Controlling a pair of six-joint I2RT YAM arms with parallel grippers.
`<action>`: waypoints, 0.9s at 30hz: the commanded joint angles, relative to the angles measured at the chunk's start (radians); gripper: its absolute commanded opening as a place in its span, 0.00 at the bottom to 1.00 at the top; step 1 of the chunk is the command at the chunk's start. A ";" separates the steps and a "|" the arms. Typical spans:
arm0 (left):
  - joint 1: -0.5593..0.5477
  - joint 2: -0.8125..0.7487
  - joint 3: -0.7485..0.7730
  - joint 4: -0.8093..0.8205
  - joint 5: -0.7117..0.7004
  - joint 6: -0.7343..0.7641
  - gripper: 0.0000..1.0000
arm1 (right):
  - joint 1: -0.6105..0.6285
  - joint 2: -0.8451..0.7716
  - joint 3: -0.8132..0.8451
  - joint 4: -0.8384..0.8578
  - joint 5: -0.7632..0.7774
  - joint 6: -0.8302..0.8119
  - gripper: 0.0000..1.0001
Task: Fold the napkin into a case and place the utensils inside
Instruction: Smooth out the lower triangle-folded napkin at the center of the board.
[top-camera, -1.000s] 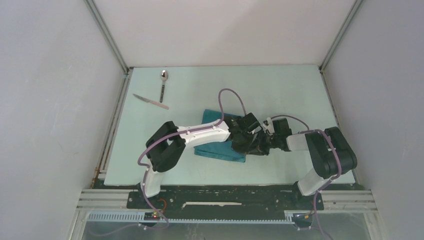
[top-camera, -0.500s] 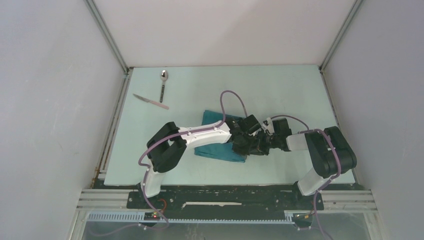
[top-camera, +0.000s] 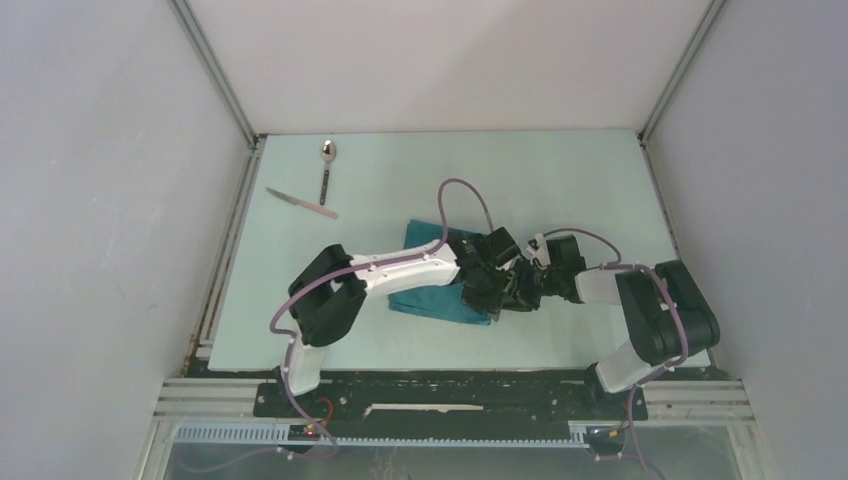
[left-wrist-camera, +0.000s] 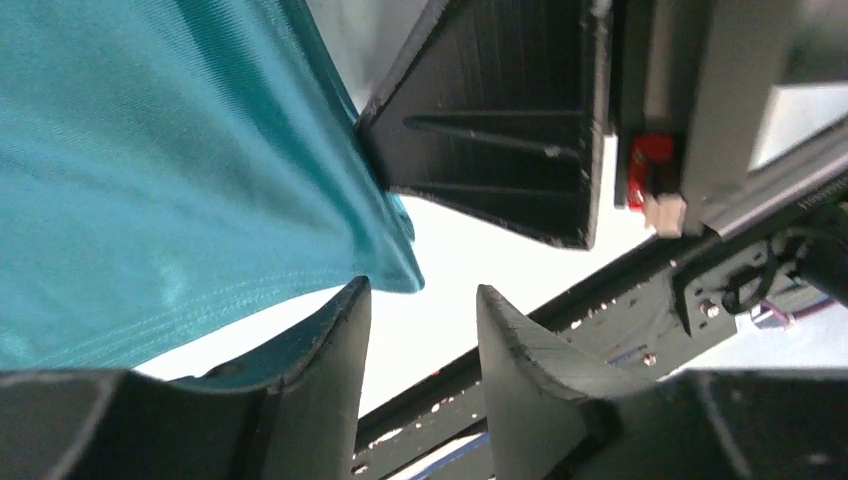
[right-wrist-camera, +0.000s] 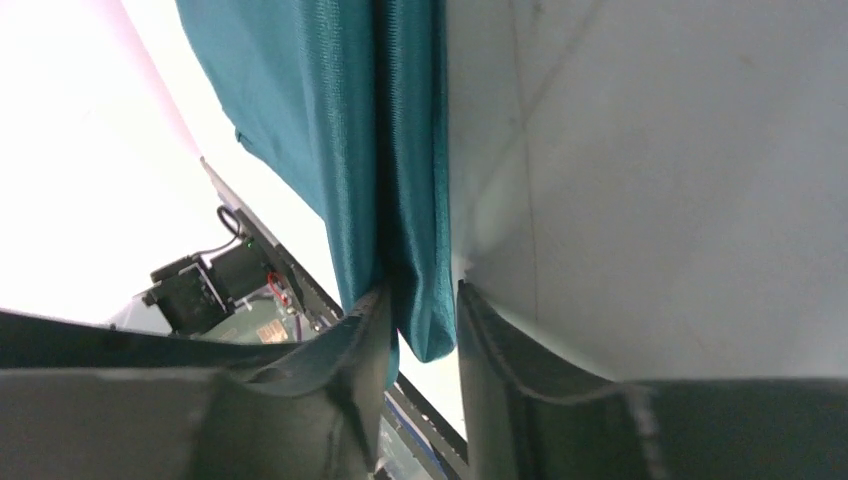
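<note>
While the napkin (left-wrist-camera: 150, 150) is seen from the left wrist as a teal sheet filling the upper left, its corner hangs just above the gap of the left end effector (left-wrist-camera: 422, 300). The fingers are parted, only bare surface is seen between them, and nothing is gripped. A black ribbed part (left-wrist-camera: 500, 130), judged to belong to the other arm, is set against the cloth's edge just behind.

From the right wrist, a doubled fold of the napkin is seen running down between the fingers of the right end effector (right-wrist-camera: 423, 300). The gap is nearly filled by cloth, and whether the fold is pinched or lies loose cannot be told.

From above, the napkin is shown folded near the middle of the tabletop (top-camera: 560, 180), largely hidden under both wrists, which are crowded together at its right end. The spoon (top-camera: 326, 170) and the knife (top-camera: 300, 203) are seen near the far left corner, well apart from the cloth.

Trouble is judged likeliest at withdrawal. Cloth caught on a finger could be dragged and the fold pulled open, and a soft fold may spring apart unaided. With the wrists so close, a knock between them is also to be feared.
</note>
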 joint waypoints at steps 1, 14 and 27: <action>0.018 -0.178 0.012 -0.023 0.037 0.029 0.53 | -0.019 -0.098 0.000 -0.191 0.125 -0.070 0.43; 0.483 -0.538 -0.539 0.163 0.179 0.064 0.68 | 0.037 -0.422 0.003 -0.374 0.117 -0.098 0.66; 0.599 -0.465 -0.651 0.232 0.025 0.053 0.75 | 0.120 -0.171 0.003 -0.180 0.051 -0.075 0.53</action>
